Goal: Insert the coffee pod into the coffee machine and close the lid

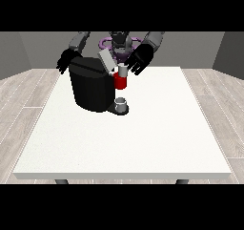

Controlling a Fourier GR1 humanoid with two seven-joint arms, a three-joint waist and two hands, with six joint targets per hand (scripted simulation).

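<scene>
Nearest the camera, bare white table (128, 143); farther back, left of centre, the black coffee machine (90, 88), with a small grey cup (121, 103) on its drip base at the near right.

Hand at the view's right (139, 59): above and just right of the machine's head, fingers spread and hanging down, holding the coffee pod at its fingertips. Just beside it, lower left, the coffee pod (121, 79), grey, upright above the red pod holder at the machine's front; not yet seated. Lid (106, 61), grey flap, tilted up and open, left of the pod.

Hand at the view's left (66, 61): behind the machine's far left corner, partly hidden; fingers spread, empty.

Judgement: insertion not yet done; lid step not yet done. Next move calls for the right-side hand to move the pod left and lower it into the red holder.

Writing, brands, labels: none readable.
</scene>
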